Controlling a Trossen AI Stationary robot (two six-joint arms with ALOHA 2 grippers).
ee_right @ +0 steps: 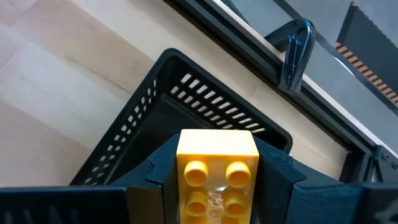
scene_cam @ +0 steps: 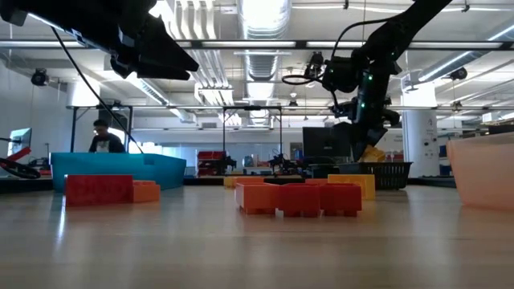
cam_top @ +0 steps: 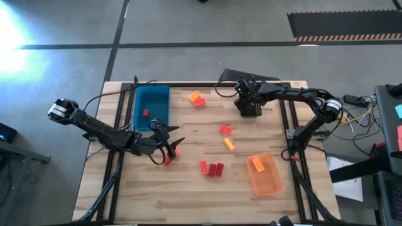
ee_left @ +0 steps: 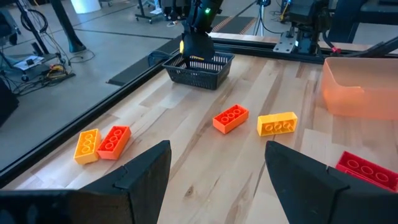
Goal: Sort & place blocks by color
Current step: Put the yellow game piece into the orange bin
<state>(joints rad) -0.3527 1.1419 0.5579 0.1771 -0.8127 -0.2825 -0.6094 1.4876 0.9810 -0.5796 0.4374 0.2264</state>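
Observation:
Small studded blocks lie flat on the wooden table: an orange and red pair (cam_top: 196,97), a red one (cam_top: 225,130), a yellow one (cam_top: 229,144), a red cluster (cam_top: 212,168) and a red-and-orange pair (cam_top: 169,158). One red block (cam_top: 146,113) lies in the blue tray (cam_top: 152,100). A yellow block (cam_top: 258,165) lies in the translucent orange tray (cam_top: 265,176). My left gripper (cam_top: 174,148) (ee_left: 217,180) is open and raised above the red-and-orange pair. My right gripper (cam_top: 248,100) (ee_right: 216,186) is shut on a yellow block (ee_right: 216,163) over the black basket (ee_right: 186,112). My right gripper pinches the yellow block between its two fingers (ee_right: 144,182), one on each of its opposite side faces (ee_right: 181,163). The fingers come from above, pointing down. The block is lifted clear, studs facing the wrist, over the black basket's open top (scene_cam: 373,170).
The black basket (cam_top: 249,108) stands near the table's far edge, the blue tray at the far left, the orange tray at the near right. Metal rails (cam_top: 119,113) run along both table sides. Bare wood shows along the near edge (cam_top: 188,201). A person (scene_cam: 104,136) is in the room beyond.

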